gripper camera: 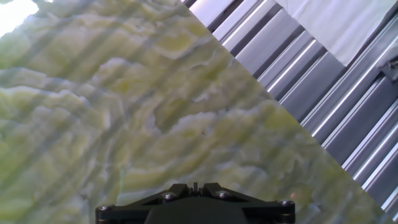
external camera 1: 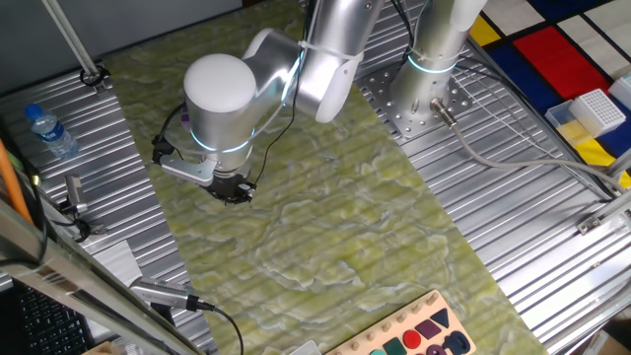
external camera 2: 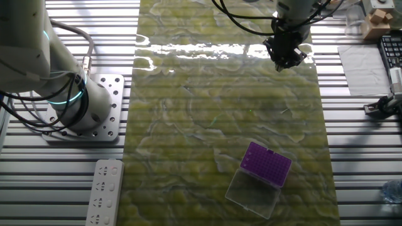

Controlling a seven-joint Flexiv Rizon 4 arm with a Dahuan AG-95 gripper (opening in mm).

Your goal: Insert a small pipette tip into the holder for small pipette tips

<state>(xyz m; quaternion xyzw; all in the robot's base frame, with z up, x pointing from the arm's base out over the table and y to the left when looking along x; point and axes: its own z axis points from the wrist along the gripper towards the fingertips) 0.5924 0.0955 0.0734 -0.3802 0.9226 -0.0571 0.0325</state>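
The holder for small pipette tips [external camera 2: 266,163] is a small purple box with its clear lid [external camera 2: 253,193] lying open beside it, near the front of the green marbled mat [external camera 2: 207,113]. My gripper [external camera 2: 286,59] hangs above the mat's far right part, well away from the holder. The fingers [gripper camera: 178,188] stand close together in the hand view, with a thin dark sliver, the small pipette tip [gripper camera: 195,185], pinched between them. One fixed view shows the gripper [external camera 1: 232,192] just over the mat, and the wrist hides the holder there.
A white gridded rack on a yellow base [external camera 1: 592,113] stands at the far right. A water bottle [external camera 1: 49,130] lies at the left. A white power strip [external camera 2: 103,191] sits beside the arm's base [external camera 2: 81,107]. A wooden shape board [external camera 1: 414,335] is at the front edge.
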